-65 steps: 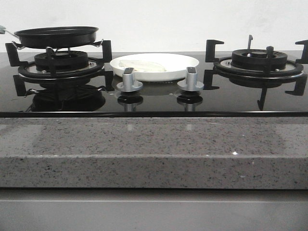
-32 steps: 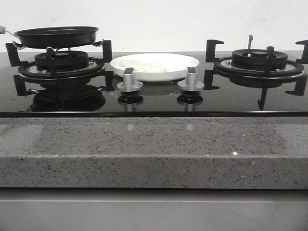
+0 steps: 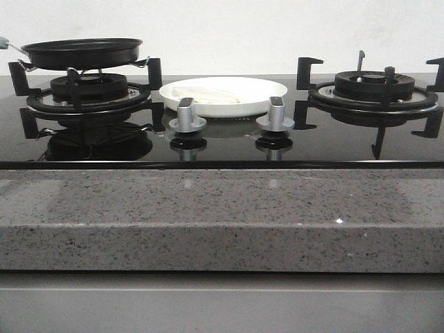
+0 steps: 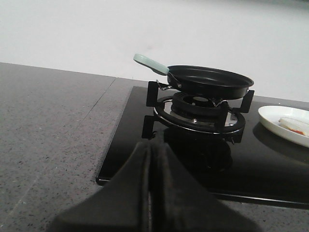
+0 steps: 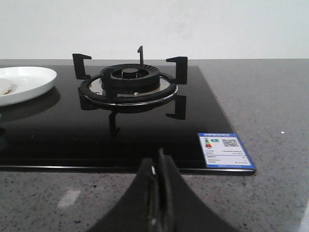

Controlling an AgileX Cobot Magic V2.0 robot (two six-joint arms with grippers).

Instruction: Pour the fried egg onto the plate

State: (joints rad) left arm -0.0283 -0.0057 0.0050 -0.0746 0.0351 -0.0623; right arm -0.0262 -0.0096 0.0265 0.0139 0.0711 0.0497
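The white plate (image 3: 270, 89) sits on the black glass hob between the two burners. A pale fried egg (image 3: 205, 95) lies flat on it. In the left wrist view the plate (image 4: 275, 118) shows at the edge, and the egg (image 4: 293, 124) has an orange spot. The right wrist view catches the plate (image 5: 29, 79) and a bit of the egg (image 5: 4, 86). The black frying pan (image 3: 82, 52) rests on the left burner and looks empty (image 4: 210, 79). My left gripper (image 4: 150, 145) is shut on nothing, short of the hob's front left corner. My right gripper (image 5: 158, 157) is shut over the counter.
Two silver knobs (image 3: 186, 116) (image 3: 275, 116) stand in front of the plate. The right burner (image 3: 374, 87) with its black grate carries nothing. The pan's mint-green handle (image 4: 150, 63) points away to the left. A grey speckled counter (image 3: 222, 215) runs along the front.
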